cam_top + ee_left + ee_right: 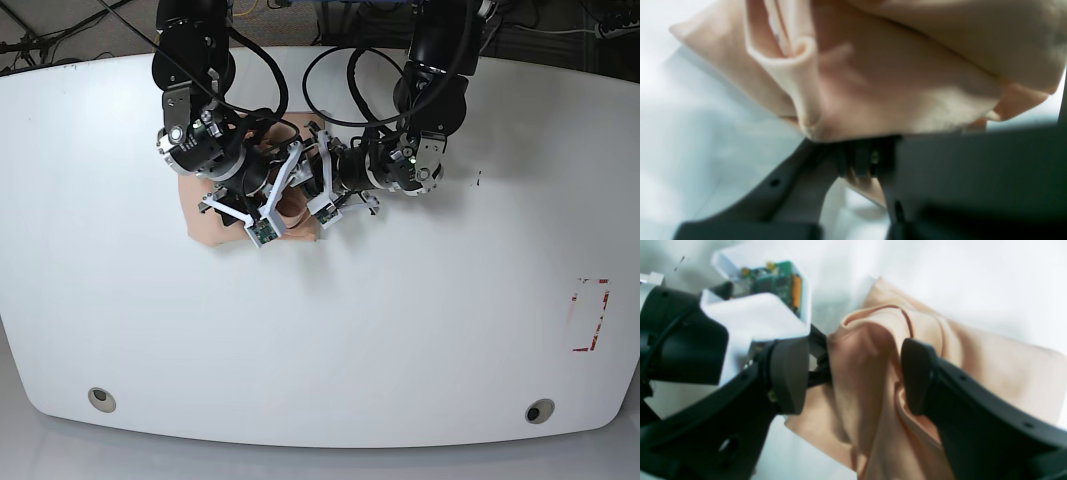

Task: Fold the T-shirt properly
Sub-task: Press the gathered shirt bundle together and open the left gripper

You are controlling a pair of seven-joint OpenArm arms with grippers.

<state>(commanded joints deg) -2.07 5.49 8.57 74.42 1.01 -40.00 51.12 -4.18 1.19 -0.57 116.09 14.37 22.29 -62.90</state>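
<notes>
The T-shirt lies bunched on the white counter in the upper left of the base view, mostly hidden under both arms. In the right wrist view, the right gripper has its fingers spread apart, with a raised fold of peach fabric between them. In the left wrist view, the left gripper pinches the fabric edge at lower centre, fingers closed on it.

I see a white table, red-marked rectangle near its edge, dark floor with cables beyond
</notes>
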